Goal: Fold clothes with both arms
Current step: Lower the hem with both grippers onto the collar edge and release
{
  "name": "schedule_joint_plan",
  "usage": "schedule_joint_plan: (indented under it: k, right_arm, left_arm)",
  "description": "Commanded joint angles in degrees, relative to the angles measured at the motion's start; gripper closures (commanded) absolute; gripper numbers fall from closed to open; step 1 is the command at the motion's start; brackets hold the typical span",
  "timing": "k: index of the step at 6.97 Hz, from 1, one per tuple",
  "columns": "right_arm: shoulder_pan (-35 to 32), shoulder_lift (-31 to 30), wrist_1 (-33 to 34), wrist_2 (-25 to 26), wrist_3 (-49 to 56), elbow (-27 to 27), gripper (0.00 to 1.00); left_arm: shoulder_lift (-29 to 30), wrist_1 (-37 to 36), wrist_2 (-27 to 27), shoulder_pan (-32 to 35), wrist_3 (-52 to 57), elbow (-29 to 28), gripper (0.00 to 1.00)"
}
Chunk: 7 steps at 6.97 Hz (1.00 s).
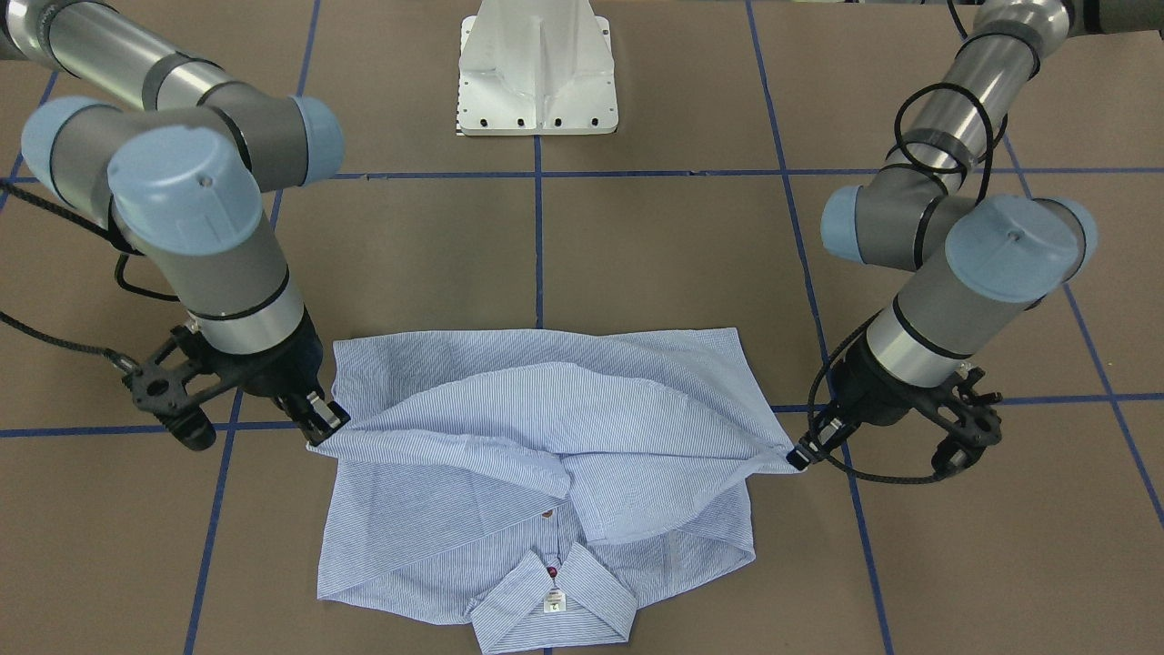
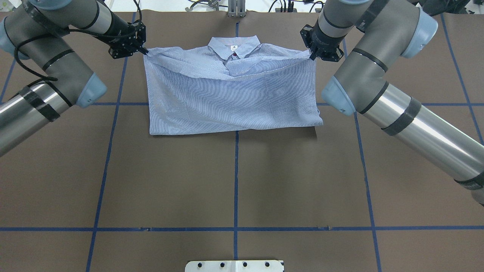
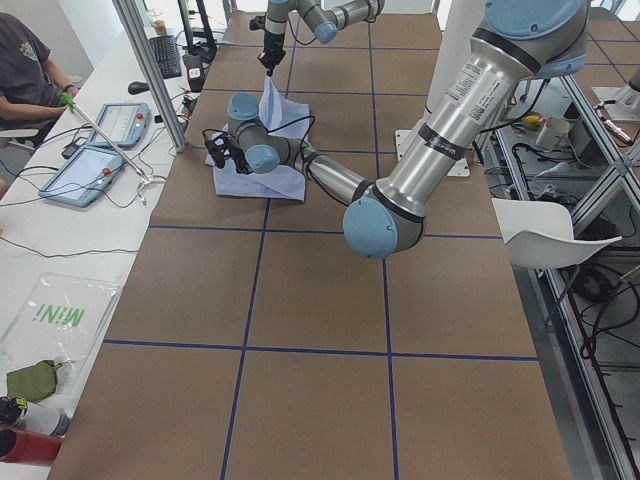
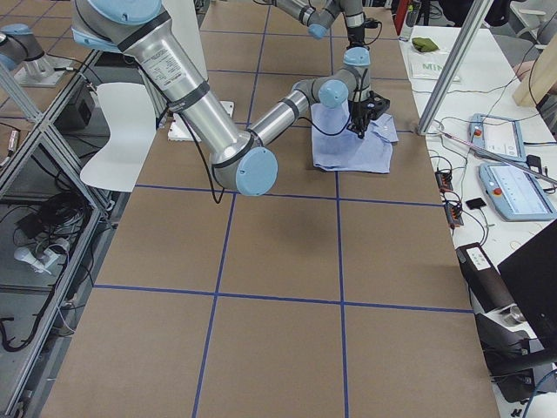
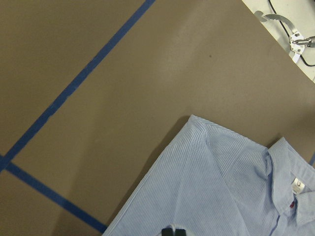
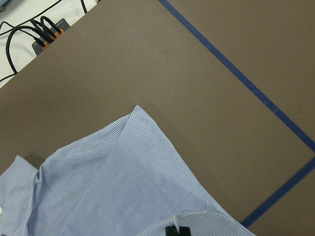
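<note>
The striped light blue shirt [image 2: 232, 90] lies at the table's far side, collar [image 1: 552, 596] away from the robot's base, its lower half doubled over the chest. My left gripper [image 2: 145, 50] is shut on one corner of the raised fold. The same gripper [image 1: 800, 455] shows at the right of the front-facing view. My right gripper [image 2: 312, 56] is shut on the opposite corner and appears [image 1: 324, 418] on the left there. Between the two the cloth hangs stretched, a little above the layer beneath. In both wrist views the fingertips [image 5: 173, 232] [image 6: 177, 231] pinch fabric.
The white pedestal base [image 1: 538, 68] stands at the robot's side. Blue tape lines [image 2: 236, 181] cross the brown table. Cables and a metal bracket [image 2: 236, 9] lie beyond the far edge. A seated person [image 3: 25, 70] and tablets [image 3: 82, 172] are at a side desk.
</note>
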<state>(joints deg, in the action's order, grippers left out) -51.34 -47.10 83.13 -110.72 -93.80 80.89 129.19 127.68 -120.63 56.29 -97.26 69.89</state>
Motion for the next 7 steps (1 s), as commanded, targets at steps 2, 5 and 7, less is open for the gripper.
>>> schedule_joint_plan:
  k: [2,5,7]
  right_arm:
    - [-1.21,4.3,-6.93,0.07,4.75,-13.12,1.0]
    - [-2.09,3.34,-7.02,-0.72,5.99,-13.65,1.0]
    - [-1.74,3.15,-8.95,-0.2,6.09,-15.4,1.0]
  left_arm:
    - [4.93,6.08,3.64,0.05,0.05,-9.67,1.0]
    - [6.95,7.22,4.7,-1.0,1.97,-13.36,1.0]
    - [6.95,8.2,9.85,-2.14,2.42,-14.6,0.88]
